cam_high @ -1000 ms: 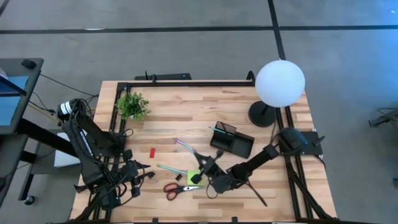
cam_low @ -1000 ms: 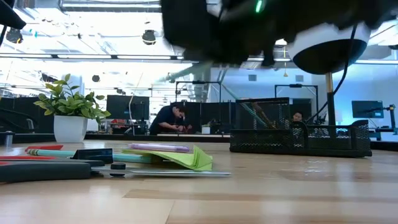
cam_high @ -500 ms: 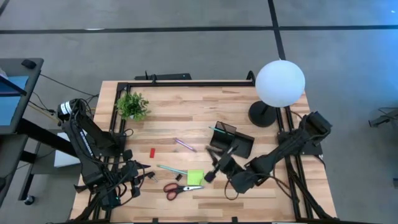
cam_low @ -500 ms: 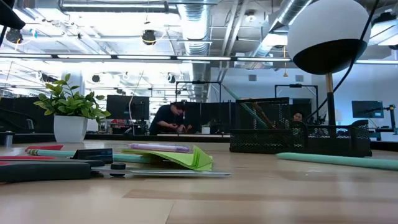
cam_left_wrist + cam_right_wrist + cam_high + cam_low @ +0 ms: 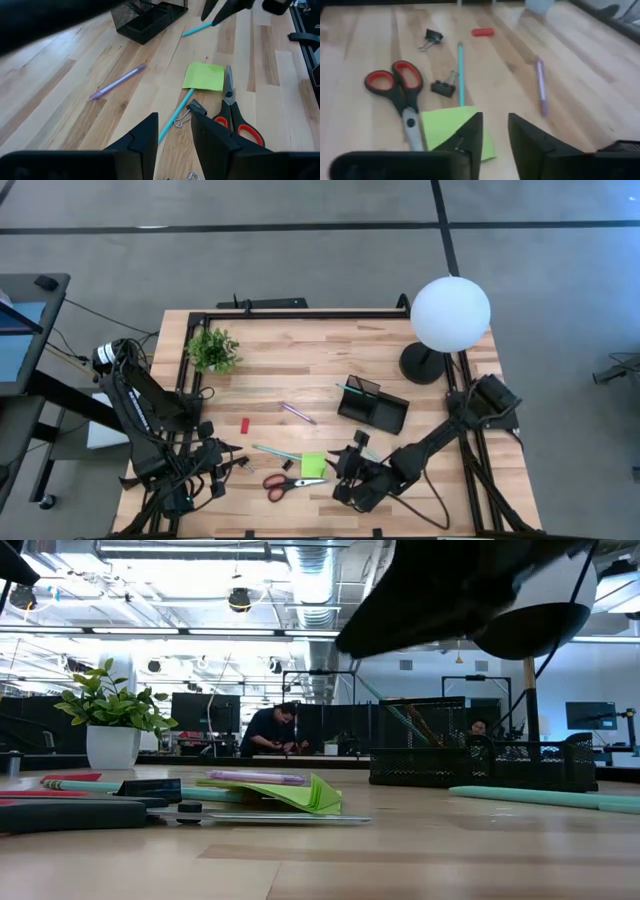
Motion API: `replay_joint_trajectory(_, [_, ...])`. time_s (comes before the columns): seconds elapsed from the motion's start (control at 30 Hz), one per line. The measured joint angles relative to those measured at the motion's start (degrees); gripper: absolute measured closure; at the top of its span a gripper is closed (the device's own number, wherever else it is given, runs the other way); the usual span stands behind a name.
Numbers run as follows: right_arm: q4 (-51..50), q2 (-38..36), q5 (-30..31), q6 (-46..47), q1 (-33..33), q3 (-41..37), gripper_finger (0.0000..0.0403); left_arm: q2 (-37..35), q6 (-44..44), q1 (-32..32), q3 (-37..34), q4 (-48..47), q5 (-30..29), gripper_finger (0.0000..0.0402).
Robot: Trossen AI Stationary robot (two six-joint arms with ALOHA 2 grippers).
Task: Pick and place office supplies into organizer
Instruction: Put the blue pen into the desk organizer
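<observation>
From above, a pale wooden-plank table (image 5: 300, 370) carries a black wire-mesh organizer (image 5: 373, 404) toward its right middle, a teal pen standing in its taller section. Left of it lies a thin purple pen (image 5: 298, 413), then a small red block (image 5: 245, 425). Nearer the front edge: a teal pen (image 5: 272, 452), a lime-green sticky-note pad (image 5: 314, 464), and red-handled scissors (image 5: 288, 482) with blades touching the pad. Right hand (image 5: 352, 463) hovers just beside the pad, between it and the organizer. Left hand (image 5: 212, 477) rests folded at the front left corner. A green potted plant (image 5: 213, 349) and a white globe lamp (image 5: 450, 313) stand at the back.

Low view: a second teal pen (image 5: 540, 797) lies on the table before the organizer (image 5: 480, 762), which the high view barely shows. Beyond the table is an open workshop with ceiling ducts and a seated person (image 5: 272, 731).

Left wrist view: left hand's fingers (image 5: 145, 137) stand slightly apart, holding nothing; black binder clips (image 5: 196, 106) lie by the scissors (image 5: 235, 116).

Right wrist view: right hand's fingers (image 5: 470, 137) stand partly apart over the pad's (image 5: 456, 127) corner, empty; whether they touch it I cannot tell. Two black clips (image 5: 443, 87) lie left of the teal pen (image 5: 460, 72).
</observation>
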Motion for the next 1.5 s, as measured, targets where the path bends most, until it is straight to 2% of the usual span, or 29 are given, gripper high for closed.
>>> replay_joint_trajectory(0.1, [-5.1, -3.3, -0.1, 2.0, 0.5, 1.7, 0.0283, 0.0, -0.8, 0.0, 0.0, 0.0, 0.0, 0.0287])
replay_joint_trajectory(0.27, [-20.6, -10.3, 0.8, 13.5, 3.7, 2.8, 0.0273, 0.0, -0.9, 0.0, 0.0, 1.0, 0.0, 0.0287])
replay_joint_trajectory(0.47, [-46.6, -14.5, 10.9, 37.1, 11.8, 2.7, 0.0294, 0.0, 2.4, 0.0, 0.0, 4.2, 0.0, 0.0287])
replay_joint_trajectory(0.6, [-56.6, -14.1, 16.9, 51.3, 18.9, 2.5, 0.0304, 0.0, 3.3, 0.0, 0.0, 4.6, -1.1, 0.0287])
replay_joint_trajectory(0.67, [-54.0, -14.0, 22.6, 54.0, 22.0, 0.3, 0.0305, 0.0, 3.3, 0.0, 0.0, 4.5, -2.5, 0.0287])
replay_joint_trajectory(0.73, [-44.2, -14.0, 25.0, 53.9, 23.6, -3.5, 0.0305, 0.0, 3.3, 0.0, 0.0, 4.5, -4.2, 0.0287])
replay_joint_trajectory(0.87, [-18.6, -13.4, 21.7, 43.9, 24.2, -12.8, 0.0296, 0.0, 3.2, 0.0, 0.0, 4.6, -5.8, 0.0287])
replay_joint_trajectory(0.93, [-9.1, -11.7, 20.8, 38.0, 23.4, -16.1, 0.0287, 0.0, 2.6, 0.0, 0.0, 4.6, -5.9, 0.0287])
replay_joint_trajectory(1.07, [-8.0, -9.0, 21.1, 34.7, 22.8, -17.8, 0.0261, 0.0, 1.7, 0.0, 0.0, 5.0, -5.9, 0.0287])
replay_joint_trajectory(1.2, [-11.0, -6.1, 20.4, 38.4, 21.3, -18.0, 0.0228, 0.0, 1.7, 0.0, 0.0, 5.1, -5.8, 0.0287])
replay_joint_trajectory(1.37, [-11.2, -1.2, 10.5, 41.4, 19.4, -18.0, 0.0193, 0.0, 1.8, 0.0, 0.0, 5.1, -5.8, 0.0287])
replay_joint_trajectory(1.5, [-11.8, 3.0, 7.3, 46.5, 18.6, -18.0, 0.0187, 0.0, 1.7, 0.0, 0.0, 5.1, -5.8, 0.0287])
